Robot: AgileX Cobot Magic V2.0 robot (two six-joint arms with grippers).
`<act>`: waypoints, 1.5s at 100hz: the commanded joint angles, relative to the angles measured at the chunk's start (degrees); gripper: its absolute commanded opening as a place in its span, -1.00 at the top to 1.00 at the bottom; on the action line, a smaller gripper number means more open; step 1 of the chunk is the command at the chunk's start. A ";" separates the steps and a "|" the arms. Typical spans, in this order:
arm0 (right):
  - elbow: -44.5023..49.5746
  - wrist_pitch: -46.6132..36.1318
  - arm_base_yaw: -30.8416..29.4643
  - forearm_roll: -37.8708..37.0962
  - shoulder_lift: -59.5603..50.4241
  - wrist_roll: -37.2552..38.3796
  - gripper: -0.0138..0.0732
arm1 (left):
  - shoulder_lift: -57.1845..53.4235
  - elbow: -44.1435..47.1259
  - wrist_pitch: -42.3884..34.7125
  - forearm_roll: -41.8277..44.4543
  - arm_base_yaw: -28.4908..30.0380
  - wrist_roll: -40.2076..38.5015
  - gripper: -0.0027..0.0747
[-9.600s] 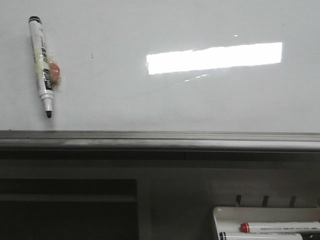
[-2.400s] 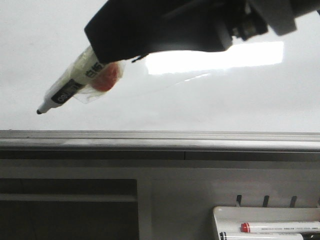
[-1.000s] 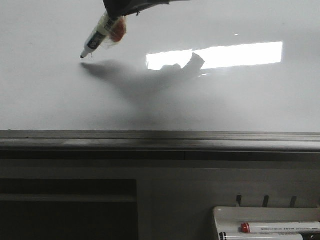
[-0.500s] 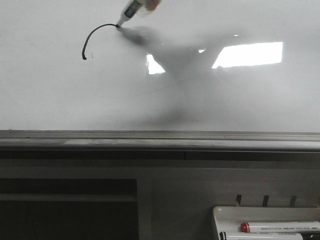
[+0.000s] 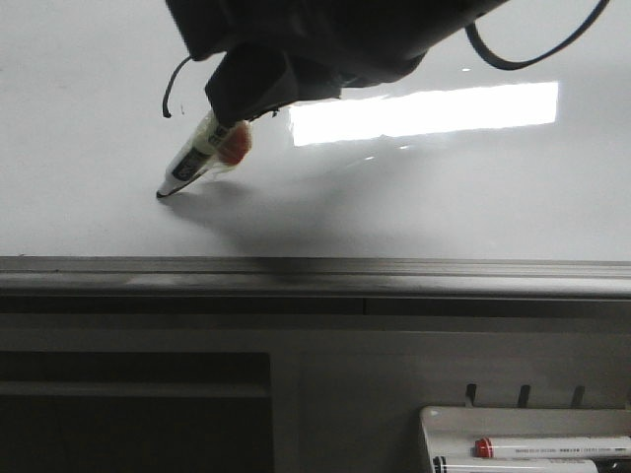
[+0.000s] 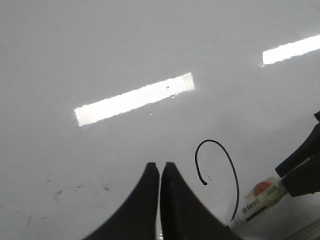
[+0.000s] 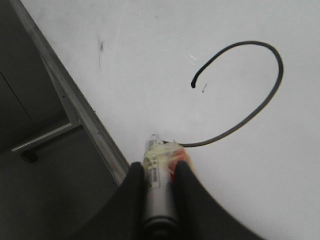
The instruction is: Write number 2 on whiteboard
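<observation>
- Right gripper (image 7: 159, 172): jaws clamped on the white-barrelled black marker (image 5: 202, 156), held mid-barrel near the orange taped blob.
- Marker judged light, rigid, smooth; taped section likely the surest hold.
- Thin black partial number 2 (image 7: 247, 95): curve and diagonal drawn, ahead of the tip on the glossy white whiteboard (image 5: 473, 197); base stroke not yet done.
- Left gripper (image 6: 160, 172): jaws pressed together, empty.

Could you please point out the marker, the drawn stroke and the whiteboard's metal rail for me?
marker (image 5: 202, 153), front view, on its labelled barrel.
drawn stroke (image 7: 274, 90), right wrist view, on the curve's outer bend.
metal rail (image 5: 394, 276), front view, on its grey top face.
</observation>
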 commanded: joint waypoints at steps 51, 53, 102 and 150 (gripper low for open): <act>10.88 -2.62 -9.01 2.68 -12.04 -0.82 0.80 | 0.65 -1.82 -2.35 0.33 0.03 0.18 0.98; 10.88 -2.18 -9.03 2.68 -12.04 -0.82 0.80 | 0.65 -1.82 -2.35 0.33 0.03 0.18 0.98; 2.55 7.96 1.72 -4.90 -15.67 -1.05 0.80 | 6.99 -1.82 -4.90 1.48 -11.91 9.13 -0.31; -4.26 17.36 2.22 -7.36 -13.88 -1.05 0.80 | 38.40 -7.38 -16.79 12.80 -20.48 9.27 0.05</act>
